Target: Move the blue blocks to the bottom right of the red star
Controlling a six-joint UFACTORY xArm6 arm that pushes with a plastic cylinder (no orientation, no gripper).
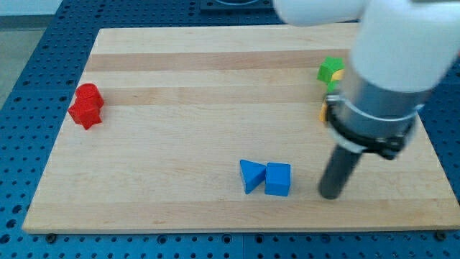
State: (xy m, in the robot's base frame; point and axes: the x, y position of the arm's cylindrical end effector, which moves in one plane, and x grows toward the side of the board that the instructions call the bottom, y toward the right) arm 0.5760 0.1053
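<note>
My tip (330,194) is on the worktop (180,86) just right of the blue cube (278,179) and blue triangle (251,175) — touching, bottom centre; red star (85,114) far left — no fingers fitted.

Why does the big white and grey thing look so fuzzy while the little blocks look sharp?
In the camera view, the arm is moving, so it blurs, and it hides blocks behind it; the blue triangle and blue cube are sharper under soft, even light.

wooden board (215,65), blue blocks (266,178), red blocks (87,106)
</note>
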